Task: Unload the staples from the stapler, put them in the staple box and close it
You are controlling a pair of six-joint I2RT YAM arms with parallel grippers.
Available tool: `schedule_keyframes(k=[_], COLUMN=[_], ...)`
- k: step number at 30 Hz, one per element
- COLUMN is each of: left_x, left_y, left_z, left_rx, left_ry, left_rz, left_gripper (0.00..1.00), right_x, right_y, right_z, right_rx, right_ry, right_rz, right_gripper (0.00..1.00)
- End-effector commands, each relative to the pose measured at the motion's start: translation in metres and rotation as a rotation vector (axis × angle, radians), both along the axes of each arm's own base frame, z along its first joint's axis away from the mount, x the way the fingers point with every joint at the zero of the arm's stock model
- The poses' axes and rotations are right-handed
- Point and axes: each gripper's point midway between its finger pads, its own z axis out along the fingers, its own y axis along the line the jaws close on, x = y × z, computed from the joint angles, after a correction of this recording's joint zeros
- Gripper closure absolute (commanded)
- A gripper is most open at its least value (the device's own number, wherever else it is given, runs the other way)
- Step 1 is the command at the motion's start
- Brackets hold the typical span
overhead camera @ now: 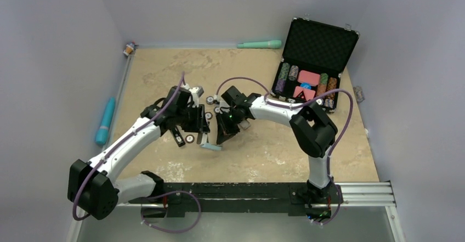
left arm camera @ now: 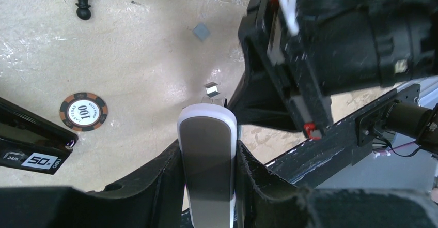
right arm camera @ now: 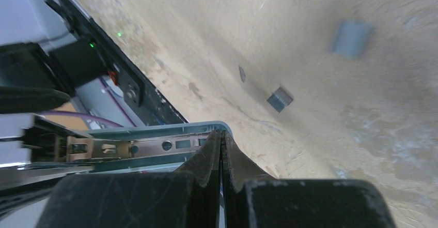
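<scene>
The black stapler (left arm camera: 31, 148) lies on the table left of my left gripper; it also shows in the top view (overhead camera: 178, 136). My left gripper (left arm camera: 207, 145) is shut on a light-blue stapler with a grey top face (left arm camera: 206, 155). In the right wrist view this stapler (right arm camera: 155, 148) shows a metal channel inside, and my right gripper (right arm camera: 222, 135) is shut on its rim. Both grippers meet at mid-table (overhead camera: 204, 131) (overhead camera: 222, 135), with the stapler's end (overhead camera: 211, 146) below them. Two short silvery staple strips (left arm camera: 210, 89) (left arm camera: 201, 31) lie loose on the table, and also show in the right wrist view (right arm camera: 280, 99) (right arm camera: 352, 38).
Poker chips (left arm camera: 83, 112) (overhead camera: 190, 139) and a black pawn (left arm camera: 82, 0) lie around the grippers. An open black chip case (overhead camera: 315, 61) stands at the back right. A teal bar (overhead camera: 106, 121) lies at the left wall. The mounting rail (overhead camera: 274, 192) runs along the near edge.
</scene>
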Motion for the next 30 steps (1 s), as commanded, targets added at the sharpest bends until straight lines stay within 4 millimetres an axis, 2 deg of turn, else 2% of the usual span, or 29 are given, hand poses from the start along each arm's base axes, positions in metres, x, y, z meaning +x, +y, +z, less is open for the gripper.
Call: schedule_keyframes(k=[1,16,18,20,22,25,27,30], left_x=[0.023,0.03,0.03,0.029,0.029,0.029,0.029,0.029], left_y=[-0.004,0.005,0.01,0.017,0.024,0.028,0.029,0.027], left_z=[0.021,0.022,0.025,0.028,0.033,0.043,0.051,0.061], left_rx=[-0.016,0.047,0.069,0.099,0.118,0.103,0.085,0.057], left_ry=[-0.076,-0.09,-0.105,-0.116,-0.133,-0.169,-0.189,-0.209], left_rz=[0.034,0.037,0.042,0.048,0.059,0.077,0.083,0.087], left_gripper=[1.0,1.0,1.0,1.0,1.0,1.0,1.0,1.0], right_x=[-0.034,-0.035,-0.027,-0.01,0.01,0.04,0.055,0.063], right_y=[-0.001,-0.005,-0.012,-0.027,-0.047,-0.075,-0.086,-0.087], right_z=[-0.007,0.003,0.006,0.011,0.024,0.058,0.087,0.122], right_rx=[-0.019,-0.028,-0.064,-0.107,-0.096,-0.035,0.008,0.064], right_ry=[0.025,-0.024,-0.069,-0.129,-0.164,-0.238,-0.312,-0.388], right_rz=[0.101,0.113,0.083,0.01,-0.083,-0.221,-0.266,-0.269], right_gripper=[1.0,1.0,1.0,0.98,0.67,0.35,0.22,0.19])
